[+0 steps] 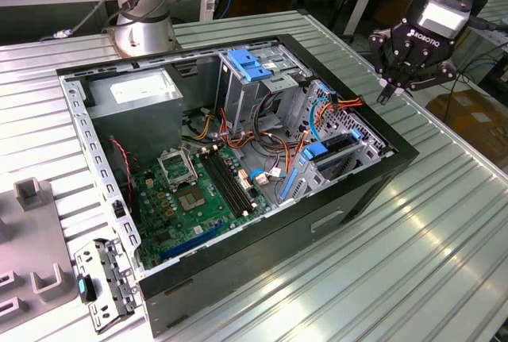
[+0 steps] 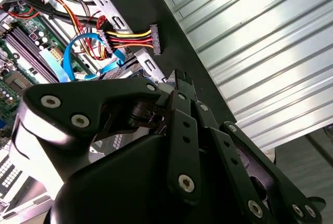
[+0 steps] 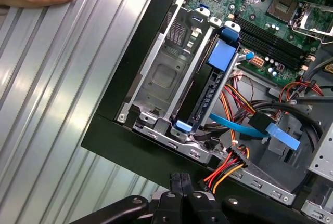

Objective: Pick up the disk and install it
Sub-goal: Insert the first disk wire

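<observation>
The gripper (image 1: 394,88), fingers pressed together and empty, is seen above the case's edge; the disk (image 3: 208,90) stands edgewise in its bay below, long axis along the bay

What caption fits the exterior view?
Gripper hovers above the open computer case, near its drive bay corner.

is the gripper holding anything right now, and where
Nothing. The gripper hangs shut and empty above the computer case's edge, at the exterior view's right.
</observation>
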